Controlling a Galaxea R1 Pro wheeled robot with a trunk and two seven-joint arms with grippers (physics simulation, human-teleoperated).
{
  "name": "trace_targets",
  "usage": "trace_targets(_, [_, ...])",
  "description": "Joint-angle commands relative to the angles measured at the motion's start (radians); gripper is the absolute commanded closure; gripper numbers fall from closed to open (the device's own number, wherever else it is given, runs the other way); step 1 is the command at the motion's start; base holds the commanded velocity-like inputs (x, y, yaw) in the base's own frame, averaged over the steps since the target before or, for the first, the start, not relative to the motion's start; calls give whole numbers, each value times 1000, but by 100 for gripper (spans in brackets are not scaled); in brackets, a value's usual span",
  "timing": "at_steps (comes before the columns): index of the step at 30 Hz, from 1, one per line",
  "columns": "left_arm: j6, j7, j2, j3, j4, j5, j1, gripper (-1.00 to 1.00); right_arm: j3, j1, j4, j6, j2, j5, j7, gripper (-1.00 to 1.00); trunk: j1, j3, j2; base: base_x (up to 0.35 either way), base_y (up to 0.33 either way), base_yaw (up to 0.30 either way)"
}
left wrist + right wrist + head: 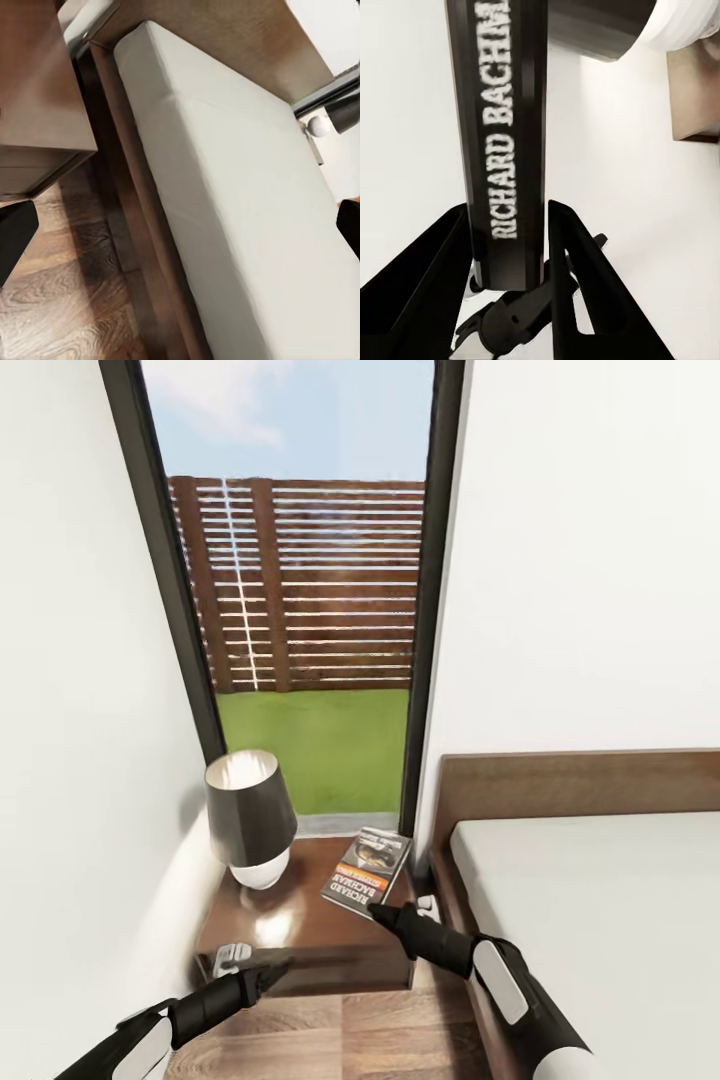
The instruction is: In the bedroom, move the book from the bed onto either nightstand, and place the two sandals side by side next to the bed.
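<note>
Head view: the right gripper (377, 909) pinches the near edge of a thin dark-covered paperback book (367, 868), which is held tilted above the glossy dark brown wooden nightstand (300, 930), right of a grey-shaded lamp (250, 815). Right wrist view: the black fingers (574, 277) clasp the spine, lettered "RICHARD BACHM". Left wrist view shows the grey-sheeted, brown-framed bed (225, 195). The left gripper (275, 968) is parted.
</note>
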Motion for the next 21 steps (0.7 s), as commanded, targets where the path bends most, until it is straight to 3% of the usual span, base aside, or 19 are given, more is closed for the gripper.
trace_targets(1, [10,-2,1,-4,-1,10,-1,-100,-1,-1,1,5,1,-5,0,100,1,-1,-1,307,0,0])
trace_targets(5, [10,-2,1,-4,-1,10,0,-100,2,-1,40,4,1,-4,-9,100,1,-1,-1,262,0,0])
trace_targets(10, [4,-2,1,-5,-1,10,-1,-100,2,-1,49,4,-2,-10,-145,100,1,-1,-1,71,0,0])
trace_targets(12, [3,-2,1,-5,-1,10,-1,-100,1,-1,49,4,-2,-11,-169,100,1,-1,-1,13,0,0])
trace_targets(21, [2,-2,0,-5,0,10,0,-100,0,-1,49,5,-2,-13,-185,100,1,-1,-1,61,0,0])
